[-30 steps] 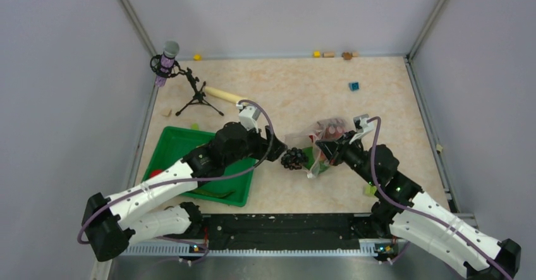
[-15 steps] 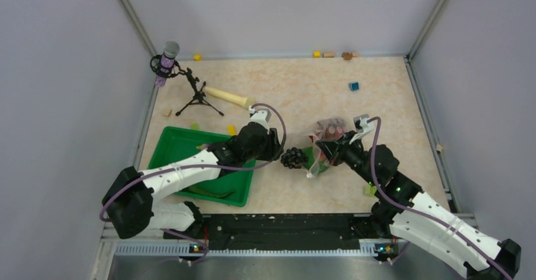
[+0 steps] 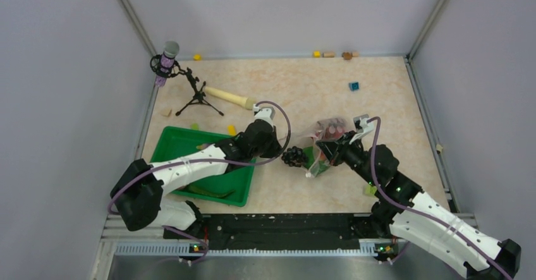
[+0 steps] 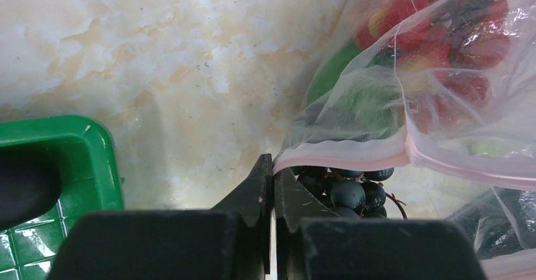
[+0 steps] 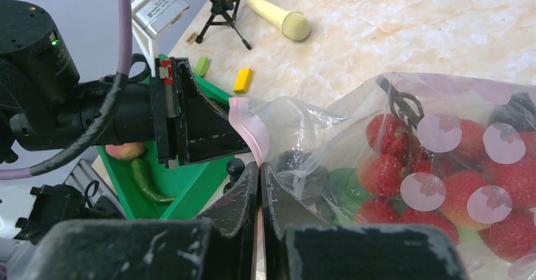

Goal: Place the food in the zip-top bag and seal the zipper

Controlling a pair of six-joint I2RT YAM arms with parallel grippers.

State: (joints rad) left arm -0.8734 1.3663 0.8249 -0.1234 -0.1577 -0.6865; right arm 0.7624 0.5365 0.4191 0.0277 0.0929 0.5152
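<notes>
The clear zip-top bag (image 3: 328,133) lies mid-table with red strawberries (image 5: 455,185) and something green (image 4: 354,97) inside. A bunch of dark berries (image 3: 292,157) sits at its mouth, partly under the pale pink zipper (image 4: 354,157). My left gripper (image 4: 274,160) is shut, and the end of the pink strip runs in between its tips. My right gripper (image 5: 260,166) is shut on the pink strip (image 5: 249,125) at the mouth's other side. A peach (image 5: 123,150) and a long green vegetable (image 5: 145,182) lie in the green tray (image 3: 180,142).
A pale yellow microphone (image 3: 227,97) and a microphone tripod (image 3: 197,98) stand behind the tray. A yellow block (image 3: 232,129) lies by the tray's far corner. A blue block (image 3: 354,86) sits far right. Small bits line the back wall.
My left gripper closed from wide open and came down to the bag's mouth beside the berries. The right arm and the bag held still.
</notes>
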